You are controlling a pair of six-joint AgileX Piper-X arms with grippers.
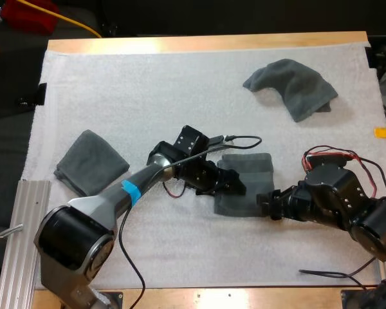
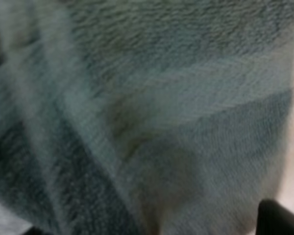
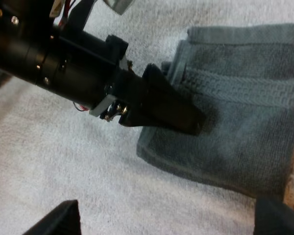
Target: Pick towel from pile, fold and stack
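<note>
A flat folded dark grey-green towel [image 1: 248, 193] lies at the mat's centre. My left gripper [image 1: 237, 185] rests on its left part, its tip [image 3: 188, 120] pressed down onto the cloth. In the left wrist view the towel [image 2: 152, 98] is very close, with one fingertip [image 2: 279, 218] at its edge and the jaws wide apart, so this gripper is open. My right gripper [image 1: 265, 201] is well above the towel's near right edge, open, its fingers [image 3: 59, 220] apart over the mat beside the towel [image 3: 245, 122]. A crumpled towel [image 1: 294, 87] lies far right.
A second folded towel [image 1: 90, 161] sits on the left of the white mat [image 1: 148, 84]. A metal rail [image 1: 22, 225] runs along the table's near left edge. The two arms are close together at the centre towel.
</note>
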